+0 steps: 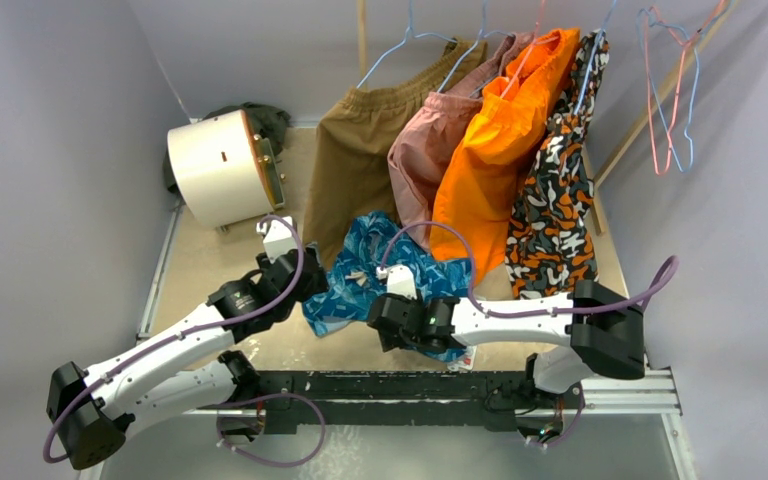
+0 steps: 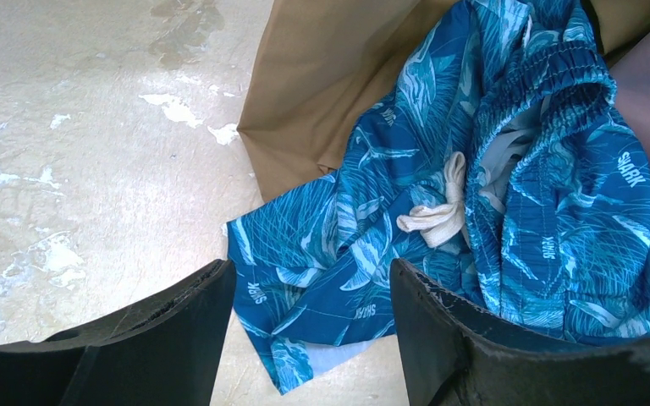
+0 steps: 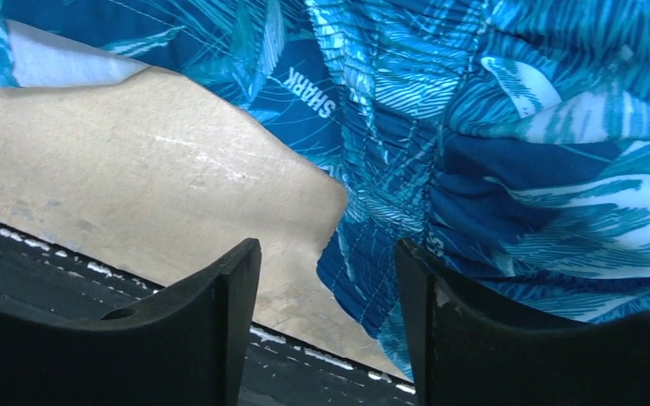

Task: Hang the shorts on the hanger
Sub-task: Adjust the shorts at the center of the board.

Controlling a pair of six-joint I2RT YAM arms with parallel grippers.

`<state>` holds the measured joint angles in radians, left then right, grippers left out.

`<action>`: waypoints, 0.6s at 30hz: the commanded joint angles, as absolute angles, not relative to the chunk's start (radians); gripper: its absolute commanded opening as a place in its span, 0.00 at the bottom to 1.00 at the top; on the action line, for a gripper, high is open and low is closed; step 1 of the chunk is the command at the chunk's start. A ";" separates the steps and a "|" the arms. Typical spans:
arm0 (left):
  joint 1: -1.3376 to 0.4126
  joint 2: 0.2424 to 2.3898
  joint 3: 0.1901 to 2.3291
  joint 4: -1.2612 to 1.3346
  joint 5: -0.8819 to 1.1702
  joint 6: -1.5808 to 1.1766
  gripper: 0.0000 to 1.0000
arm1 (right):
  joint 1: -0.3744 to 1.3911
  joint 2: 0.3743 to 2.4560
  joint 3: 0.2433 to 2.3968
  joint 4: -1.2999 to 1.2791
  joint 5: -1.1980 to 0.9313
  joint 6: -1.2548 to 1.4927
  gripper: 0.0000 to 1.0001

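Shiny blue-teal shorts (image 2: 559, 254), crumpled, elastic-gathered

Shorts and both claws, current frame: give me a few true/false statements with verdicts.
1. The shorts lie crumpled on the table. True.
2. The left claw is shut on the shorts. False: it is open, with a corner of the shorts showing between its fingers.
3. The hanger hangs at the upper right with no garment on it. True.
4. The right claw holds the hanger. False: it is open, at the shorts' near edge.
5. The drawstring bow shows in the left wrist view. True.
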<state>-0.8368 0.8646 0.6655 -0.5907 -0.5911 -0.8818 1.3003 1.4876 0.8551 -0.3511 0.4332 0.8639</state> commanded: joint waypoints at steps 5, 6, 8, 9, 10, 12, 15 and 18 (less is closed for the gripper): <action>-0.831 0.855 0.652 -0.552 -0.595 -0.898 0.66 | 1.277 1.471 0.849 -0.393 0.526 0.917 0.43; -0.831 0.855 0.652 -0.552 -0.595 -0.897 0.66 | 1.274 1.465 0.854 -0.393 0.533 0.915 0.38; -0.831 0.853 0.653 -0.552 -0.597 -0.897 0.66 | 1.270 1.454 0.867 -0.392 0.543 0.904 0.33; -0.830 0.853 0.654 -0.553 -0.597 -0.897 0.66 | 1.268 1.451 0.875 -0.394 0.548 0.897 0.30; -0.831 0.854 0.655 -0.553 -0.596 -0.897 0.66 | 1.266 1.448 0.882 -0.398 0.553 0.890 0.27; -0.831 0.852 0.654 -0.554 -0.594 -0.897 0.65 | 1.264 1.444 0.894 -0.408 0.560 0.884 0.22; -0.831 0.849 0.652 -0.553 -0.594 -0.899 0.64 | 1.259 1.434 0.899 -0.416 0.566 0.876 0.15; -0.831 0.851 0.650 -0.544 -0.590 -0.900 0.64 | 1.247 1.417 0.889 -0.417 0.569 0.870 0.10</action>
<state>-0.8368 0.8639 0.6559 -0.5861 -0.5877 -0.8818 1.2640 1.4628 0.8585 -0.3889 0.5106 0.8764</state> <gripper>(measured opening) 0.645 0.115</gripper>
